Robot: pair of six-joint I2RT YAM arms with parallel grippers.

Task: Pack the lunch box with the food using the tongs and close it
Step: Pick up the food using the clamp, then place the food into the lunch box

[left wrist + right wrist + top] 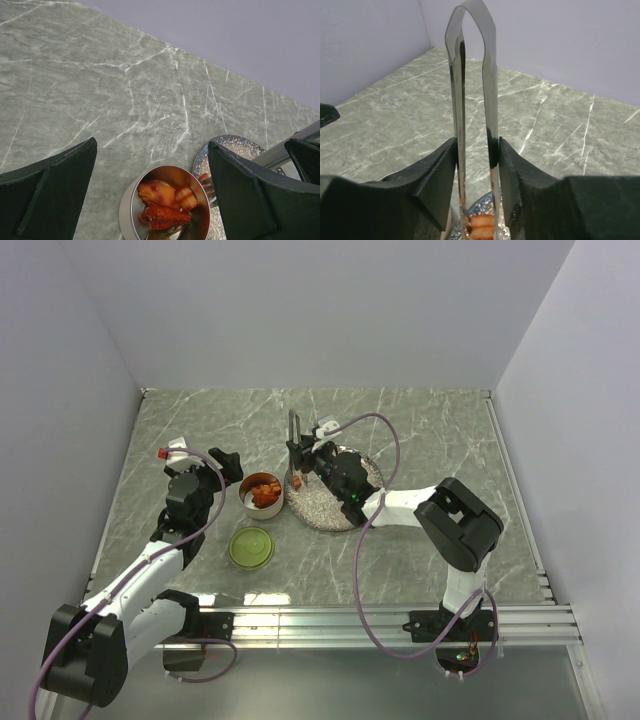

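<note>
The lunch box (262,496) is a small steel tin left of the plate, holding several orange food pieces (160,197). Its olive-green lid (251,547) lies flat on the table, nearer to me. My right gripper (476,150) is shut on the tongs (490,100), which stand upright with their loop end up (293,423). A striped orange food piece (481,225) sits between the tong tips, over the plate's left edge next to the tin. My left gripper (152,145) is open, just left of the tin and not touching it.
The speckled grey plate (335,508) sits right of the tin under my right gripper. White walls close in the marble table on three sides. A metal rail runs along the near edge by the arm bases.
</note>
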